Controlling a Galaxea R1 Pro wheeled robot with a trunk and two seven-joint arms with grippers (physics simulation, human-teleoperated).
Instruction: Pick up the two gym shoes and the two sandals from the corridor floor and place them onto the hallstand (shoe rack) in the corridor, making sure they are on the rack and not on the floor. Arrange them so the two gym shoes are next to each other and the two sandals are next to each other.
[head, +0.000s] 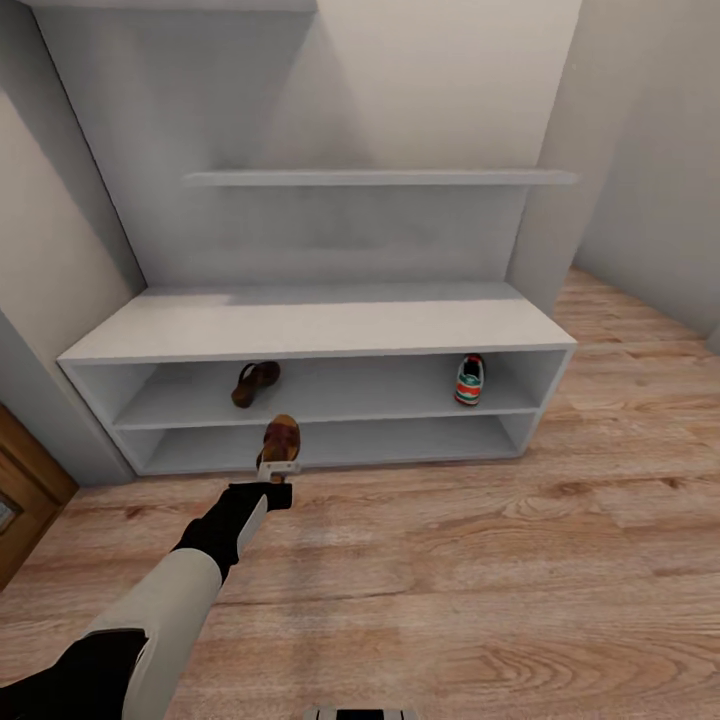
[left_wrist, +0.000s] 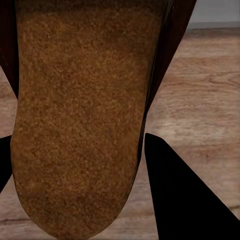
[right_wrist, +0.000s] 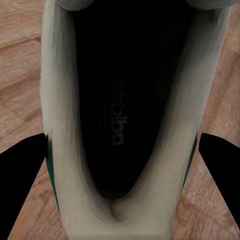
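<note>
The left gripper (head: 277, 470) is pinching a brown sandal (head: 280, 441) by its heel end. In the left wrist view the tan footbed (left_wrist: 75, 125) lies between the dark fingers (left_wrist: 185, 200), with its long axis running straight out along them. In the head view the held sandal points toward the hallstand (head: 310, 325) and shows against the lower compartment's opening.

The right gripper (right_wrist: 120, 150) appears to be pinching a gym shoe (right_wrist: 65, 150). The white collar and dark insole sit between the two dark fingers (right_wrist: 22, 175), with a green stripe at the sides. Contact at the pads is hard to make out.

The second sandal (head: 256, 383) lies in the upper compartment, left of centre, slightly up and to the left of the held one. The other gym shoe (head: 469, 380) stands at the right end of that same compartment, heel outward.

Judged relation for the coming move: the target spot is beside the shelved sandal, ahead of the left jaws, and the held sandal is already at about upper-shelf level, so it needs only to go forward along its own axis. The left arm is the nearer.

The corridor floor (head: 450, 580) shows wood planks. The right arm is cut off in the head view, so the carried shoe's place relative to the rack cannot be judged.
</note>
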